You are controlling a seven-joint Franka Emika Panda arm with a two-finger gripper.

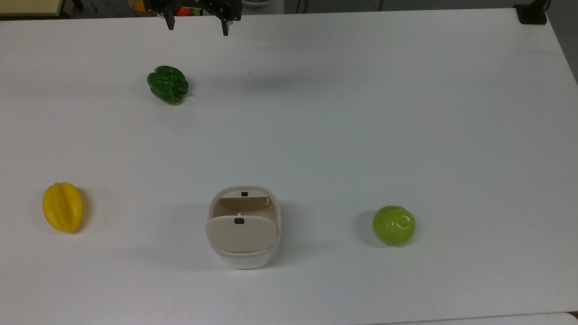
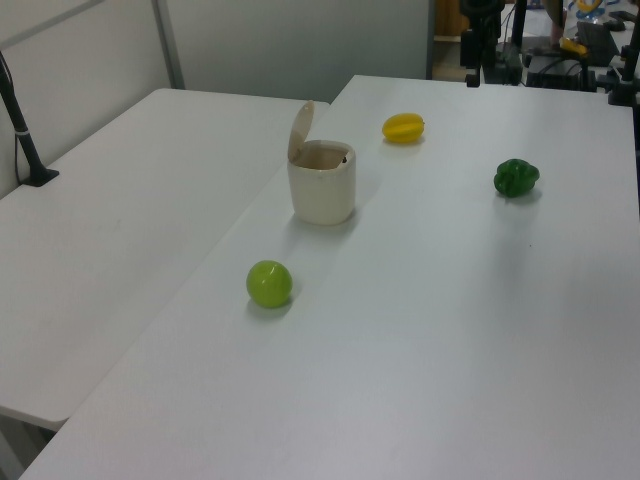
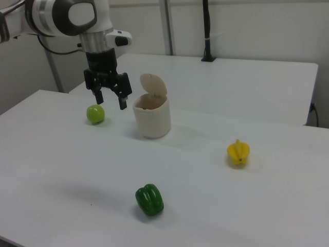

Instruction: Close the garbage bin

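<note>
Hanging high over the bench, the hand (image 3: 109, 99) sits at upper left of the right view and at the top edge of the top view (image 1: 197, 25), its two dark fingers (image 3: 123, 102) spread wide apart with nothing between them and nothing touching them. It is well clear of the garbage bin (image 1: 244, 228), which stands lower centre in the top view, centre-left in the left view (image 2: 322, 182) and just right of the hand in the right view (image 3: 152, 117).

The bin's beige lid (image 1: 241, 233) is tipped up on its hinge, near upright, leaving the mouth open; a small black button (image 1: 239, 220) shows on the lid and another dark spot on the far rim.

The bench (image 1: 361, 135) also carries a green pepper (image 1: 168, 84) at upper left of the top view, a yellow starfruit (image 1: 62, 206) at far left and a green apple (image 1: 393, 225) at lower right, all well apart from the bin.

Risks, as I judge them: the bin looks light and stands loose, so a sideways shove on the raised lid could slide or topple it rather than swing the lid down. Pressing on the hinge side would push the lid further open. Coming down too low could drive a finger into the open mouth or catch the rim. A push that stops short may leave the lid unlatched, so it springs up again
</note>
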